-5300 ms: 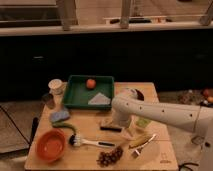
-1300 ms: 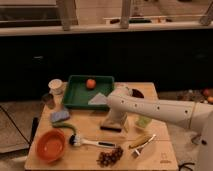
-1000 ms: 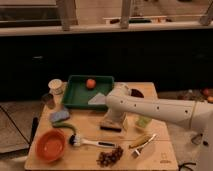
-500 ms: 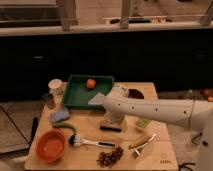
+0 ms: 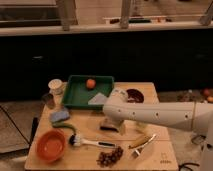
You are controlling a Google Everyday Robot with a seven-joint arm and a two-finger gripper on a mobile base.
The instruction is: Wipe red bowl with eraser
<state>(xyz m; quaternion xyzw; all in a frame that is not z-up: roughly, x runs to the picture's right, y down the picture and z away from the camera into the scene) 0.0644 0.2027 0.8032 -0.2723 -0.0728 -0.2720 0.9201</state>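
Observation:
The red bowl (image 5: 51,145) sits empty at the front left corner of the wooden table (image 5: 160,150). The eraser (image 5: 108,127), a small block with a pale top on a dark base, lies near the middle of the table and is partly covered. My gripper (image 5: 113,122) hangs from the white arm (image 5: 160,116), which reaches in from the right. It is down at the eraser, well to the right of the bowl.
A green tray (image 5: 75,95) at the back holds an orange fruit (image 5: 90,83) and a pale cloth (image 5: 100,99). A blue sponge (image 5: 60,116), white cup (image 5: 55,86), white-handled brush (image 5: 89,142), grapes (image 5: 110,157), banana (image 5: 138,142) and dark bowl (image 5: 135,95) lie around.
The arm has swung a little to the left and kept the gripper over the eraser. The bowl and the other things have not moved.

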